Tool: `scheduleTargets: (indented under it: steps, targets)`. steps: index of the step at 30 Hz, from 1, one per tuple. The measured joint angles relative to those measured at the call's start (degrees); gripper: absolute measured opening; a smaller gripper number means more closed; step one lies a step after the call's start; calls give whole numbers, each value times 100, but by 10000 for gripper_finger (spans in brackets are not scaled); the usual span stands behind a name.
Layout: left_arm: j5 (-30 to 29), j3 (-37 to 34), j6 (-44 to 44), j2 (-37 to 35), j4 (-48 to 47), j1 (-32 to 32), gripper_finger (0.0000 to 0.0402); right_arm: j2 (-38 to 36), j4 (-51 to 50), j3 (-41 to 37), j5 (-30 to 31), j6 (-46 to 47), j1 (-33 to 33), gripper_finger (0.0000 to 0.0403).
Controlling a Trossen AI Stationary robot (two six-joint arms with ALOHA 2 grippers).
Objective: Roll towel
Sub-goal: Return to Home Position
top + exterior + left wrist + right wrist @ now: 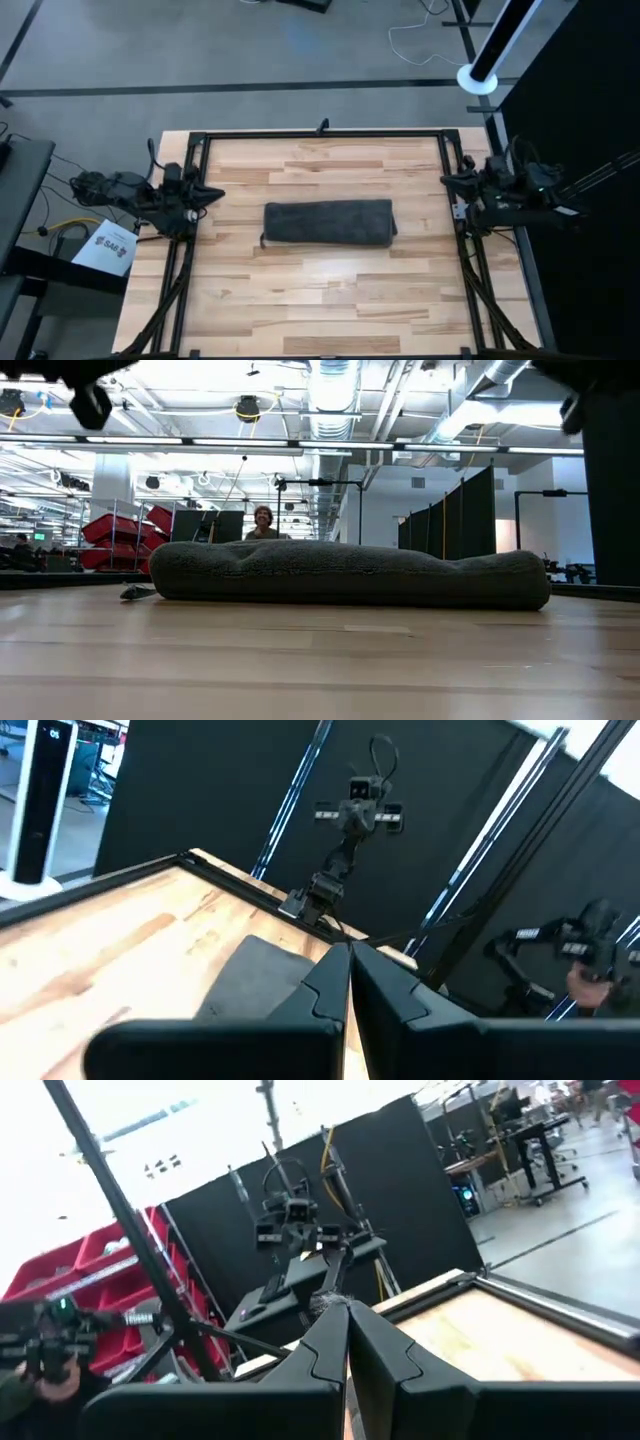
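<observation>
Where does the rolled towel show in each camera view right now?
High view: towel, rolled, mid-picture.
Low view: towel spans the middle, side to side.
Left wrist view: towel is the grey patch just beyond the shut left gripper.
Right wrist view: not clearly in it.
Shared landmark: the wooden table.

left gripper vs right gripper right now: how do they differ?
The left gripper sits at the table's left edge; the right gripper sits at its right edge. They face opposite ways, each pointing inward at the towel lying between them. The left wrist view shows towel past that arm's fingers; the right wrist view shows none clearly. Shared: fingers shut, holding nothing, both apart from the towel.
</observation>
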Motion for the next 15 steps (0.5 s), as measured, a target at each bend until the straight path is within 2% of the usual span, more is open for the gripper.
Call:
scheduleTargets:
  steps: [3, 7, 11, 13, 15]
  targets:
    - [-32, -657, -6, -283, 640, 0, 0, 219, 989, -628, -3, -38, -49, 0]
    - [7, -1261, -86, -177, 1271, 28, 0, 317, 2237, -1437, -9, -4, -130, 0]
    - [19, -1975, -145, -213, 2135, 32, 0, 313, 3048, -2139, -24, 208, -257, 0]
    - [23, -2313, -146, -215, 2530, 67, 0, 321, 2892, -2202, -28, 228, -328, 0]
    - [42, -2312, -203, -179, 2292, 140, 0, 341, 2613, -2202, -42, 8, -392, 0]
